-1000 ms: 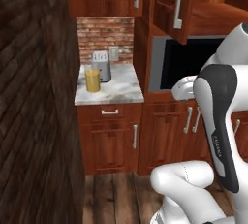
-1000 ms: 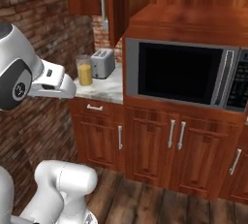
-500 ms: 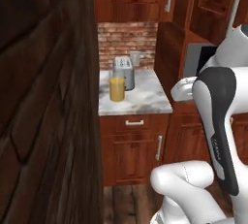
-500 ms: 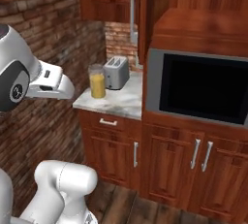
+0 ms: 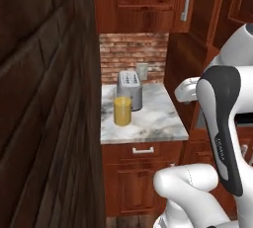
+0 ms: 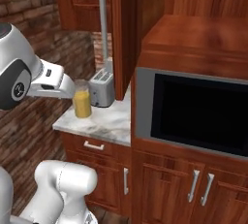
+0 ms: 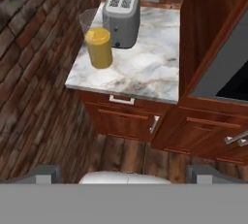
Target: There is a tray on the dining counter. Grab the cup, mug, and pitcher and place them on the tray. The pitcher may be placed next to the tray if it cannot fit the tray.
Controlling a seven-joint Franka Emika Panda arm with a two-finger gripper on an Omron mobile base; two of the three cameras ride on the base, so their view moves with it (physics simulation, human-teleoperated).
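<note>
Closer view now, pitcher (image 5: 122,110) beside toaster (image 5: 129,89), fingers perhaps hidden.

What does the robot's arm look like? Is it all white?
Mostly white, but not all. The arm has smooth, rounded, glossy white shells with dark grey-black sections at the joints. One dark strip carries small pale lettering too small to read, and the round dark joint in the right base view bears a little white logo. No loose cables show.
</note>
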